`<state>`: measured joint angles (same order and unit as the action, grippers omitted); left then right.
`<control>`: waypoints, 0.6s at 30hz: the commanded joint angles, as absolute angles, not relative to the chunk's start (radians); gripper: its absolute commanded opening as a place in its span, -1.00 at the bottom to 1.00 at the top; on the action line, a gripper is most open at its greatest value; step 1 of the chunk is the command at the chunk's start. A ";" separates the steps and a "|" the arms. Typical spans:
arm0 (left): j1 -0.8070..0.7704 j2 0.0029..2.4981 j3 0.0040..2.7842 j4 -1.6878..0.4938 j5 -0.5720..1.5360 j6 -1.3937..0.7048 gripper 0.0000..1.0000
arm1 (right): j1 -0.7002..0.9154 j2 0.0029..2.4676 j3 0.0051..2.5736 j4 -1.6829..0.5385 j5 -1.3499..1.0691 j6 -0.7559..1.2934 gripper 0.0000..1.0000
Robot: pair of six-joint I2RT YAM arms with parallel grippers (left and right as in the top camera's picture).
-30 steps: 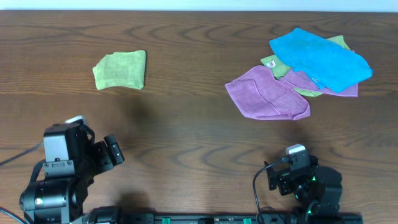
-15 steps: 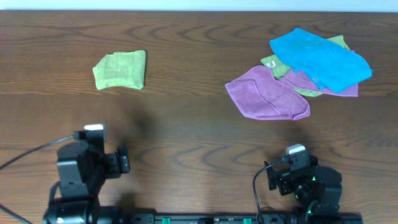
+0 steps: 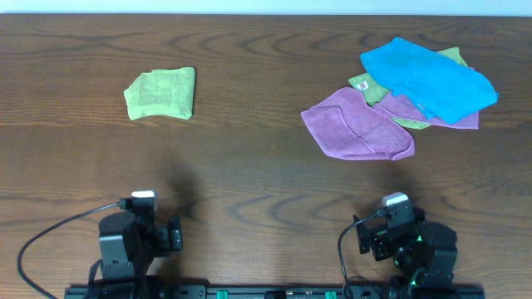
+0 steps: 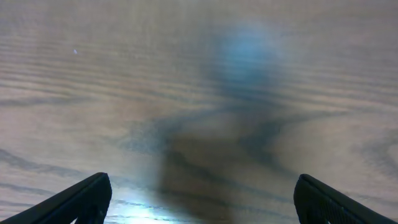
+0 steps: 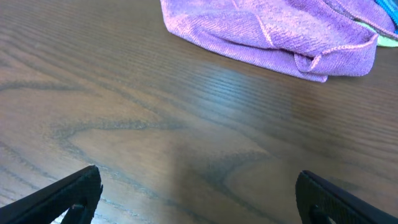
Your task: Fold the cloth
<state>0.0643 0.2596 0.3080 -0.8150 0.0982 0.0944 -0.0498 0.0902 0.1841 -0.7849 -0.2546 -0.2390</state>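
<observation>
Inspection of the table (image 3: 266, 178), a dark wood-grain surface, found four cloths in two groups.

A green cloth (image 3: 160, 93) lay folded into a compact rectangle at the far left, alone and well apart from the rest.

At the far right lay a loose pile. A purple cloth (image 3: 357, 126) sat at its near left edge, roughly folded, with a doubled hem visible in the right wrist view (image 5: 273, 31). A blue cloth (image 3: 428, 79) lay spread on top of the pile at the far right. A pale green cloth (image 3: 364, 84) with a small white tag showed from under the blue one. More purple fabric showed at the pile's right edge; whether it was a separate cloth could not be determined.

The left gripper (image 4: 202, 190) was at the near left edge of the table, low over bare wood, fingers spread wide and holding nothing. Its view was blurred.

The right gripper (image 5: 199, 193) was at the near right edge, fingers likewise spread wide and empty. The purple cloth lay ahead of it, not touching either finger.

Neither gripper was in contact with any cloth.
</observation>
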 commanded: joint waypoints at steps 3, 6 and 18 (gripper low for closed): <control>0.062 0.173 0.278 -0.860 0.098 0.139 0.90 | -0.043 0.083 0.176 -0.786 -0.262 -0.248 0.99; 0.062 0.136 0.276 -0.899 0.097 0.154 0.90 | -0.043 0.083 0.176 -0.786 -0.262 -0.248 0.99; 0.062 0.009 0.275 -0.934 0.086 0.158 0.90 | -0.043 0.083 0.176 -0.786 -0.262 -0.248 0.99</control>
